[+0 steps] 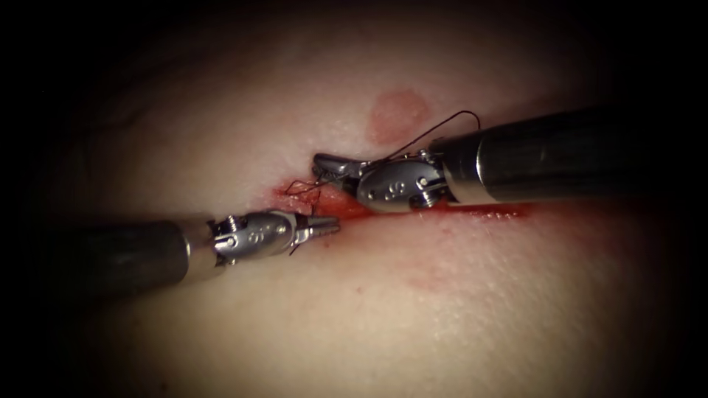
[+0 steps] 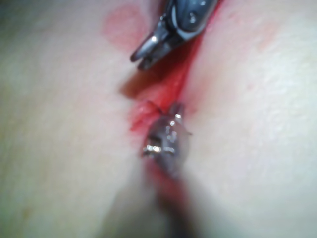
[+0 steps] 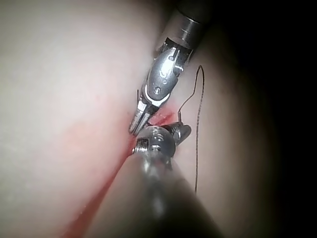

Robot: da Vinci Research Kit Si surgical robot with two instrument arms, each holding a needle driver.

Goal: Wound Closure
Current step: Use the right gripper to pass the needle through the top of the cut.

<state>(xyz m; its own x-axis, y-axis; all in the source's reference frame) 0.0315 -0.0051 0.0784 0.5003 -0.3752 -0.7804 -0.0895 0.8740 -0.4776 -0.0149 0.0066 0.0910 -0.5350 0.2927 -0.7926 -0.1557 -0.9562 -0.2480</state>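
The tissue (image 1: 413, 295) carries a red cut (image 1: 472, 212) running left to right. My left tool (image 1: 328, 226) comes in from the left with its jaws shut at the cut's left end, and a short dark strand of thread (image 1: 295, 248) sticks out under them. My right tool (image 1: 321, 165) lies along the cut with its jaws slightly parted, just above and right of the left tips; they show notched in the left wrist view (image 2: 141, 59). Dark thread (image 1: 442, 121) arcs over the right tool's wrist and runs down to the cut's left end. I cannot make out the needle.
Red fluid (image 1: 346, 206) pools in the cut between the two tools. A round pink mark (image 1: 397, 114) sits on the tissue above the right tool. In the right wrist view the thread (image 3: 198, 124) hangs in a long strand beside both tools.
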